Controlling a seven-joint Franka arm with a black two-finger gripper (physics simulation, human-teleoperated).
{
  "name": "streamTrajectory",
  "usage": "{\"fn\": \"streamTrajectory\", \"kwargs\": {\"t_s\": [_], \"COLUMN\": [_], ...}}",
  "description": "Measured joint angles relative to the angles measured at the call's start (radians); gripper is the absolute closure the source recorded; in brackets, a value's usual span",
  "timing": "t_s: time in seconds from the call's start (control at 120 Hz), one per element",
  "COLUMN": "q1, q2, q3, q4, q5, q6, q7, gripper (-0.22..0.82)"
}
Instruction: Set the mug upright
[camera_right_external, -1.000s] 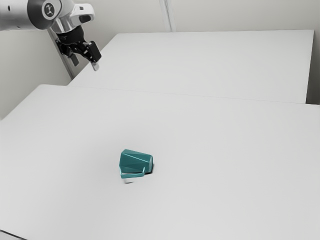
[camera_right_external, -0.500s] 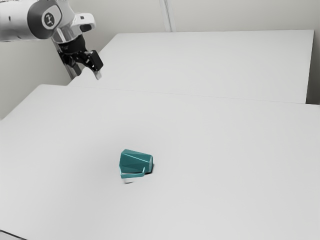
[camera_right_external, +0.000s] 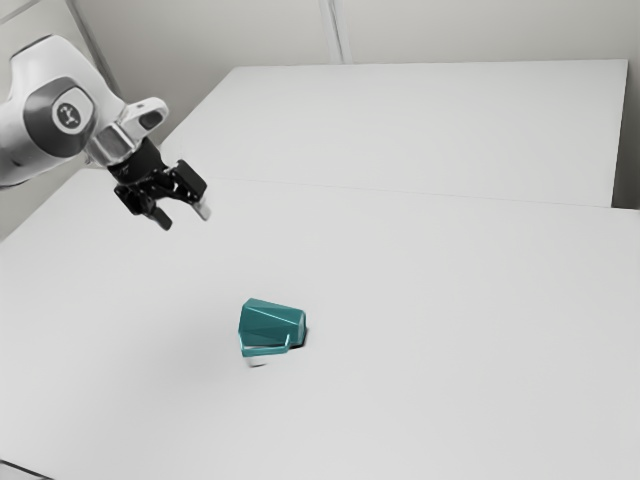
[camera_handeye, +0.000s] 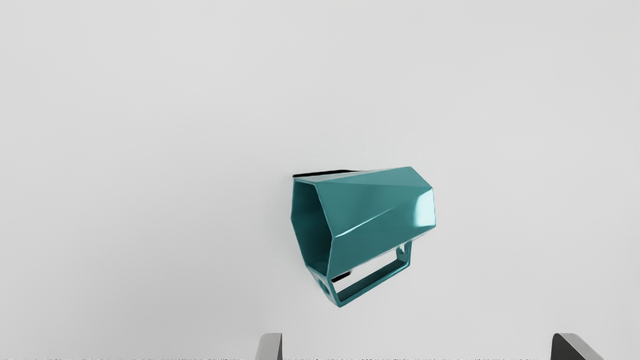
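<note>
Lower and closer to the mouth-left mug than in the earlier frame, the black two-finger gripper (camera_right_external: 183, 217) has its fingers (camera_handeye: 269, 347) wide apart, holding nothing. Unmoved, the teal faceted mug (camera_right_external: 270, 325) lies on its side on the white table (camera_right_external: 450, 400). Its tapering, slanted walls could slide from an off-centre grip, and its handle (camera_handeye: 373, 283) could snag a fingertip, twisting it rather than righting it.

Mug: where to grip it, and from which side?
I'd pinch the upper rim of the mug, coming in from its open end at a downward slant, one finger inside, one outside. It lies on its side, wall thin, mouth exposed, handle out to the side; lifting that end should tip it toward its base.
</note>
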Motion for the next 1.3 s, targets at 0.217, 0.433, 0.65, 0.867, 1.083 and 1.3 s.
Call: {"fn": "streamTrajectory", "kwargs": {"t_s": [0.217,0.433,0.65,0.867,1.083,1.3], "q1": [0.014,0.015,0.016,0.014,0.004,-0.004], "q2": [-0.046,-0.043,-0.019,-0.010,0.074,0.128], "q3": [0.020,0.058,0.095,0.113,0.131,0.132], "q4": [-0.167,-0.262,-0.335,-0.408,-0.416,-0.393], "q5": [-0.164,-0.329,-0.451,-0.550,-0.613,-0.654], "q6": [0.100,0.161,0.182,0.189,0.210,0.233], "q7": [0.005,0.071,0.169,0.279,0.392,0.493], "gripper": [0.03,0.06,0.08,0.10,0.11,0.11]}}
